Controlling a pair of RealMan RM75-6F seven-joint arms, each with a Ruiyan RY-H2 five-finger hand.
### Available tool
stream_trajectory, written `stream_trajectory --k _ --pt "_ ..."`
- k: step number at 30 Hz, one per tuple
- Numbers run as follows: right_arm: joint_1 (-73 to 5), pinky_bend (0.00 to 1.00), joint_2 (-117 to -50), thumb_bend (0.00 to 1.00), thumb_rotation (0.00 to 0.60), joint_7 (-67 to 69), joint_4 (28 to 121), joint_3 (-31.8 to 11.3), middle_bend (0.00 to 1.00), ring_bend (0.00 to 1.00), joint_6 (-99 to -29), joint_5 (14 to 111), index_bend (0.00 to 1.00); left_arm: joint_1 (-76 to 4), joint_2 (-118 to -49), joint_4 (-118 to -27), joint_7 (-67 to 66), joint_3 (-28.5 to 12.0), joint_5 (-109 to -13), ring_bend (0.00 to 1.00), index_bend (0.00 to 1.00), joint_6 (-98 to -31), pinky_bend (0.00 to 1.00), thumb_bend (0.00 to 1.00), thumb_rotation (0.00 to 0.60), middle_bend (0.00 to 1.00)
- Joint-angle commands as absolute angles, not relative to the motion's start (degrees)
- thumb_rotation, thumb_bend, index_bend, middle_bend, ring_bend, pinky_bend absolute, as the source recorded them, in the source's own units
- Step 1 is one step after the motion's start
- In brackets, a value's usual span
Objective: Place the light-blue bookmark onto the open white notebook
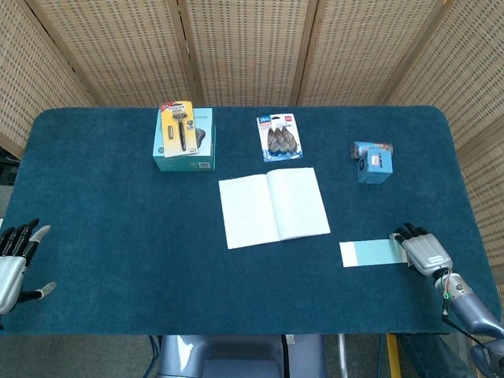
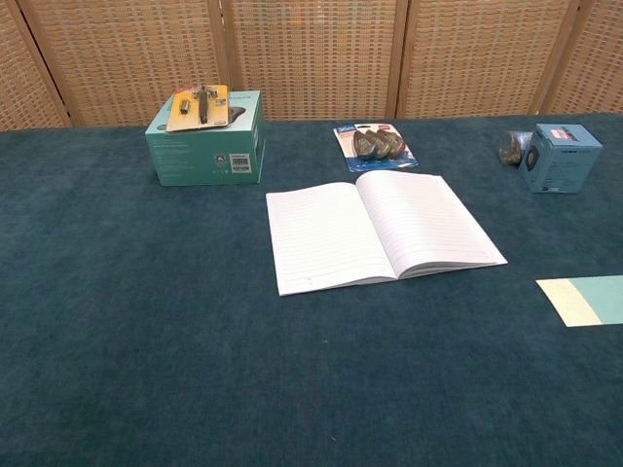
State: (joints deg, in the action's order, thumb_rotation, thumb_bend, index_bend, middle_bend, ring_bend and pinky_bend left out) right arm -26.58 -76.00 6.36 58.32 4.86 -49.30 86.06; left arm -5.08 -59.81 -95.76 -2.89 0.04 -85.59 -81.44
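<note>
Now the bookmark (image 1: pixel 370 253) is lying flat on the desk (image 1: pixel 118 236), right of the notebook (image 1: pixel 272 206) and apart from it, its right end touching the fingertips of the right robot hand (image 1: pixel 424 250) — whether they are pinching it or only resting on it, I cannot tell. The left robot hand (image 1: pixel 14 260) is hovering at the left edge, fingers spread, holding nothing. Behind the notebook are lying a teal box (image 1: pixel 184 140), a blister pack (image 1: pixel 279 137) and a small blue box (image 1: pixel 372 162) — none is standing between bookmark and notebook.

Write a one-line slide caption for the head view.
Right hand touches light-blue bookmark beside open white notebook.
</note>
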Motion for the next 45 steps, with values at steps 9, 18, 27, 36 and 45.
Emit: stream_trajectory --k 9,18,27,36,45 --pt "-24.2 0.14 -76.0 0.00 0.600 13.6 56.6 3.9 0.00 0.00 -63.3 91.5 0.00 -5.0 -59.6 -95.7 -2.6 0.1 -85.8 0.00 0.00 -81.6 0.00 0.00 0.600 0.00" --pt "-26.3 0.14 -75.0 0.00 0.600 16.7 57.5 5.0 0.00 0.00 -63.9 95.0 0.15 -5.0 -59.6 -95.8 -2.8 0.1 -85.6 0.00 0.00 -81.5 0.00 0.00 0.600 0.00" --pt "-29.1 0.14 -75.1 0.00 0.600 13.5 61.1 4.6 0.00 0.00 -59.1 94.3 0.25 -5.3 -59.5 -95.7 -2.5 0.0 -85.2 0.00 0.00 -80.9 0.00 0.00 0.600 0.00" --pt "-29.9 0.14 -76.2 0.00 0.600 9.5 62.5 4.4 0.00 0.00 -57.6 93.8 0.25 -5.4 -59.4 -95.8 -2.4 0.1 -85.2 0.00 0.00 -80.7 0.00 0.00 0.600 0.00" --pt "-30.5 0.14 -75.9 0.00 0.600 6.8 63.8 4.8 0.00 0.00 -55.6 93.1 0.25 -5.5 -59.4 -95.7 -2.3 0.2 -85.2 0.00 0.00 -80.5 0.00 0.00 0.600 0.00"
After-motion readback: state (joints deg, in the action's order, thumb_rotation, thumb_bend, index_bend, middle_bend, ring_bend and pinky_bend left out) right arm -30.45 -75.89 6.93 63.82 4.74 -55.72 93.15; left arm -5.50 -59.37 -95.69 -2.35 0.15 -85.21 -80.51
